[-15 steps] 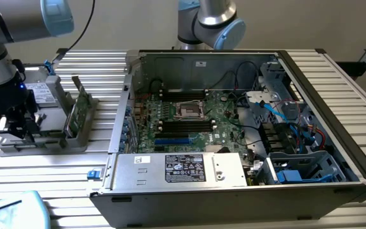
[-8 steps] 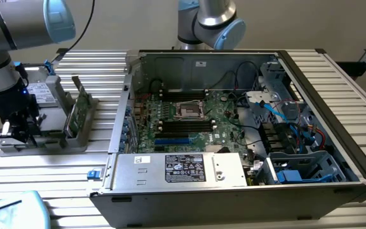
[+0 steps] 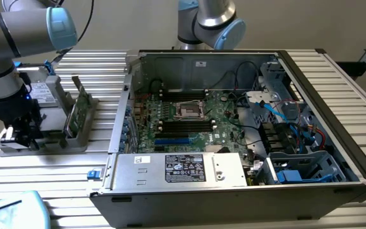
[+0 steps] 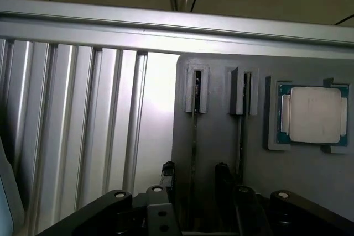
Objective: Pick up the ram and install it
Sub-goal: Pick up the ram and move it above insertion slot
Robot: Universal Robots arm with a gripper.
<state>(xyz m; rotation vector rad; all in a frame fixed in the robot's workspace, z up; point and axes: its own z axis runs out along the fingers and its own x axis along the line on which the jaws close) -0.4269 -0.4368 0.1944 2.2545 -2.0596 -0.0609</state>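
Externally, ram (image 3: 76,107) stands in holder (image 3: 75,142); wrist view: pincer (image 4: 193,172) spread apart, processor (image 4: 314,114).

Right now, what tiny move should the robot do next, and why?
Probably lower straight down a little: the open gripper seems lined up over the ram, whose thin edge runs between its jaws, but nothing is gripped yet.

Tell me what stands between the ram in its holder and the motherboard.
In the exterior view, the computer case's metal side wall stands between the ram and the motherboard, with a bare strip of ribbed table on the ram's side of it.
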